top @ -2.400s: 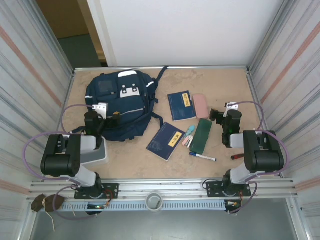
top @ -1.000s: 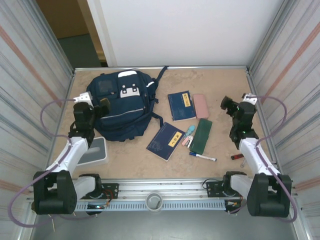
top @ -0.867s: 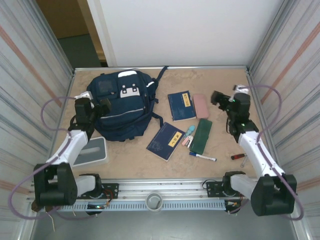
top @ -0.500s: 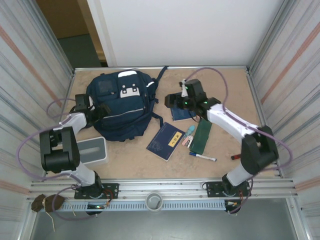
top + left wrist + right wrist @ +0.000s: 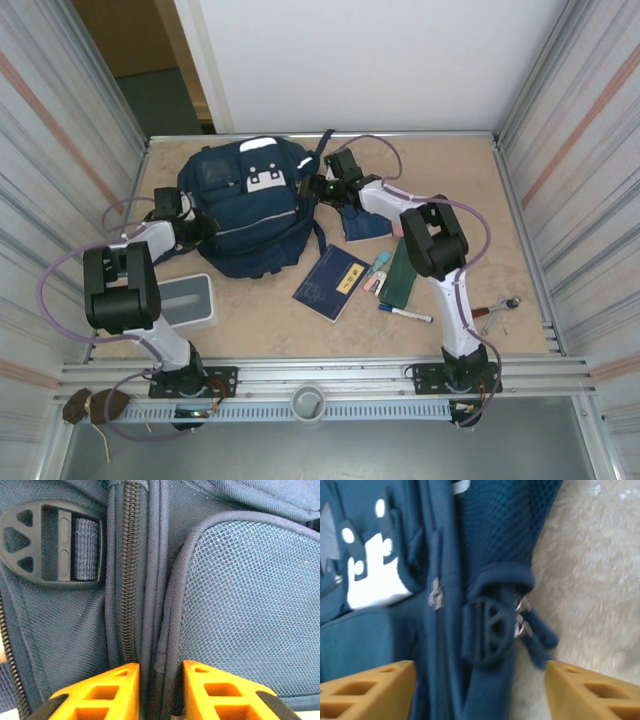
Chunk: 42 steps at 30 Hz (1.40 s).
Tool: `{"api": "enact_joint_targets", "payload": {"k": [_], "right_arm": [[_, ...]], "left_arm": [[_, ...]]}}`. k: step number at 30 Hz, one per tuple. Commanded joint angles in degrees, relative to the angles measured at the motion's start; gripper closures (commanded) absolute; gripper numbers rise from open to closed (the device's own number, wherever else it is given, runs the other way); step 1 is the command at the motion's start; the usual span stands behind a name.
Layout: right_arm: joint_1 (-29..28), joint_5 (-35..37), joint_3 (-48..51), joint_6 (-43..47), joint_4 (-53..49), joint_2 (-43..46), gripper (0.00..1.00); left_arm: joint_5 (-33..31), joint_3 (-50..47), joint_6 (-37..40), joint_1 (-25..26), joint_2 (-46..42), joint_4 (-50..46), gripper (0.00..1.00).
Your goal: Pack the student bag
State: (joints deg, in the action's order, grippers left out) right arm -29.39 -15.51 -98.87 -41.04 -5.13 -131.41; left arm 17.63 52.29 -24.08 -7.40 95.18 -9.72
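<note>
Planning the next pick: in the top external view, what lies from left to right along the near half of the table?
white bin → navy book with yellow label → small pastel items → green pouch → small tool

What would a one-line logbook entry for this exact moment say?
task: pack student bag | left gripper: pinching seam beside mesh pocket | right gripper: open, straddling buckle side
</note>
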Motion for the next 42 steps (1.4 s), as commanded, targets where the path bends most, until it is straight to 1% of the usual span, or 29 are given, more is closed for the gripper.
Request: {"api": "enact_joint_targets", "payload": {"k": [1,2,3,5,6,9,13,16,18,21,23,25,27,29,31,33,35,36,39,42], "right_arm": [[1.52,-4.76,-4.21,-4.23,2.17,-3.46,0.64],[1.48,-5.58,-4.70,-4.03,1.77,-3.71,0.73],[1.39,-6.07,-4.69,-3.65,1.46,-3.46,0.79],[1.18,-6.78,-3.79,-2.55,1.08,-1.49,0.88],[1.17,-7.10,-3.04,-2.24,1.16,-0.20,0.91],[1.00,-8.26,0.41,-2.28,2.25,5.57,0.94],[-0.15,-8.84,6.78,-4.31,5.31,14.15,0.95],[-2.11,-4.65,13.70,-6.96,8.00,20.66,0.94],[-4.05,-0.91,17.58,-9.76,10.75,23.47,0.94],[-7.84,3.08,19.00,-12.39,12.20,24.05,0.93],[-9.81,4.03,18.80,-13.44,12.24,23.14,0.91],[-12.34,2.67,17.59,-12.89,11.83,21.59,0.88],[-14.92,0.49,14.44,-9.07,6.71,20.31,0.80],[-16.75,-0.28,12.67,-3.54,1.36,20.92,0.71],[-17.15,0.84,13.71,0.33,-3.17,23.65,0.62],[-16.02,2.65,16.77,2.56,-5.75,27.39,0.56],[-13.41,3.58,21.18,2.82,-6.08,30.58,0.48],[-11.58,3.82,23.19,2.30,-6.02,31.57,0.44],[-6.23,2.52,26.09,0.07,-6.33,31.40,0.38],[-3.39,0.22,26.00,-2.03,-4.10,28.45,0.31]], "left_arm": [[3.33,1.05,0.78,0.89,1.54,-0.32,0.80],[3.68,1.35,0.78,1.06,1.82,-0.18,0.82],[3.94,1.61,0.78,1.22,2.23,-0.02,0.85],[4.39,2.32,0.69,1.57,3.05,0.16,0.89],[4.51,2.75,0.43,1.77,3.41,0.46,0.90],[5.35,4.54,-0.60,2.17,4.77,1.33,0.91],[5.77,10.13,-1.06,3.31,7.79,0.46,0.90],[6.00,16.76,-0.68,4.56,11.77,-1.62,0.88],[6.48,22.15,-0.47,5.47,15.40,-2.85,0.87],[7.62,32.03,-0.02,5.82,21.61,-6.74,0.84],[7.48,39.42,0.73,5.40,24.50,-9.77,0.80],[6.76,45.99,1.11,4.65,28.65,-12.51,0.71],[6.52,52.38,1.11,3.54,31.14,-14.85,0.61],[6.44,57.52,1.12,2.43,32.67,-16.72,0.53],[6.35,60.96,1.09,1.25,33.10,-18.06,0.47],[6.20,61.55,0.75,0.28,31.74,-18.19,0.43],[5.97,58.27,-0.02,-0.14,28.05,-16.44,0.39],[5.97,54.78,-0.71,-0.08,25.38,-14.58,0.38],[6.48,39.75,-2.99,0.73,13.38,-6.42,0.35],[4.70,23.25,-5.05,2.55,1.53,0.82,0.32]]}}
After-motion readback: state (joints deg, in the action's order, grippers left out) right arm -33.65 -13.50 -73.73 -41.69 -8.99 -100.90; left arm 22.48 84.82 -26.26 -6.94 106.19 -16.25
